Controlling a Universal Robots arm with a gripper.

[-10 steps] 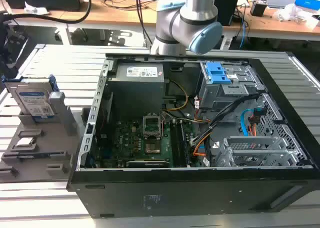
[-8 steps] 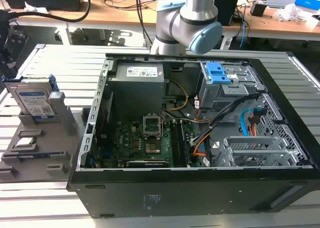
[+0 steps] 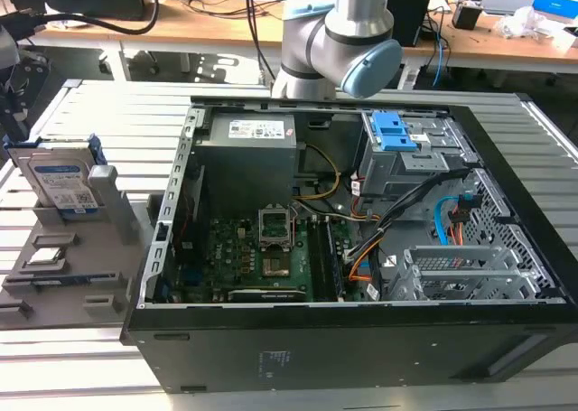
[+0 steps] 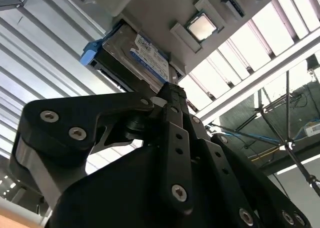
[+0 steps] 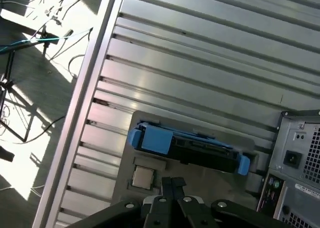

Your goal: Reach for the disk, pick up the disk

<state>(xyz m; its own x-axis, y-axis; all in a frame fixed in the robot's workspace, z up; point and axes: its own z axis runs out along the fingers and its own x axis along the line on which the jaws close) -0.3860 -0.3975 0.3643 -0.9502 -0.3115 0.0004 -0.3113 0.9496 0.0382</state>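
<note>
While the gripper (image 5: 172, 182) hung clear of the grey holder (image 5: 215, 180), its 2 fingers (image 5: 166, 185) pressed together and empty, the disk (image 5: 190, 145) stood on edge in that holder; closed fingers would probably knock it over.

One disk (image 3: 61, 178), one chip (image 5: 143, 177) and one gray holder (image 3: 99, 284). One open computer case (image 3: 361, 357). One slatted table (image 3: 117, 113). One robot arm (image 3: 339, 32) with one end effector (image 5: 172, 187).
</note>
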